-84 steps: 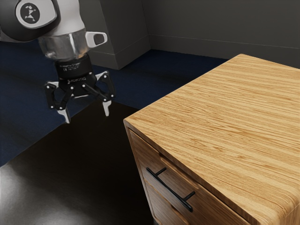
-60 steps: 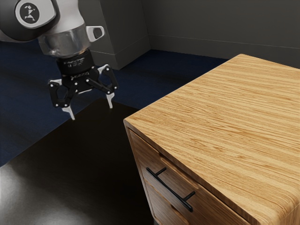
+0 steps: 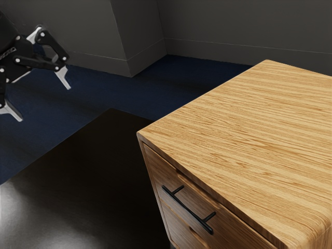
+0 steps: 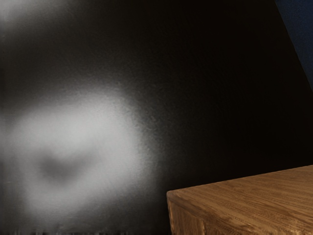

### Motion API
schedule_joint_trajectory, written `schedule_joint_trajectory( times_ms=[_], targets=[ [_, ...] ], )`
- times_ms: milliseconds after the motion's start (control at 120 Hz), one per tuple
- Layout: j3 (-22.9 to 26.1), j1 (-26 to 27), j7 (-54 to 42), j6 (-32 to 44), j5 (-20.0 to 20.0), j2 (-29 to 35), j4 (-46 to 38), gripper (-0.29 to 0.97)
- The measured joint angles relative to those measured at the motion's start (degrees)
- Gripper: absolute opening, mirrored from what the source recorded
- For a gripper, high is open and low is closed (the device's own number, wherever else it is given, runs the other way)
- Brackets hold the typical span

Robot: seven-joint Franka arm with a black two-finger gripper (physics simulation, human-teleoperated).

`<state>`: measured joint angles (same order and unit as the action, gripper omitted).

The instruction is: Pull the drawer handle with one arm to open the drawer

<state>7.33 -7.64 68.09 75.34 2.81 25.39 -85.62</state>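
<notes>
Presently I find the gripper (image 3: 40, 98) at the exterior view's left edge, hanging above the blue carpet (image 3: 104, 98). Its fingers (image 3: 63, 79) are spread wide with nothing between them. It is well apart from the wooden cabinet (image 3: 249, 129), which takes up the exterior view's right half and stands on the glossy black floor (image 3: 78, 181).

The drawer (image 3: 160, 174) is the upper one on the cabinet's front face, just below the top's front edge. Its front lies level with the drawer front beneath it, so I read it as closed. The drawer handle (image 3: 187, 209), a thin black bar on two short posts, runs across that front near the cabinet's near corner. Nothing touches it.

In the wrist view I see one top corner of the cabinet (image 4: 244, 205) below the hand. Beyond it is the black floor (image 4: 220, 98) with a pale blurred sheen (image 4: 73, 147).
</notes>
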Motion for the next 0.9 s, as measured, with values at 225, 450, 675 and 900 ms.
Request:
schedule_joint_trajectory(
  times_ms=[225,450,675,900],
  targets=[
    [1.12,0.00,4.13,2.48,2.21,17.89,-16.98,0.68],
    [2.88,-0.01,6.99,6.25,5.58,29.49,-28.60,0.67],
    [4.09,-0.01,8.93,8.82,9.14,38.14,-37.80,0.67],
    [4.87,-0.01,10.10,12.12,12.83,44.50,-44.56,0.67]
  ],
)
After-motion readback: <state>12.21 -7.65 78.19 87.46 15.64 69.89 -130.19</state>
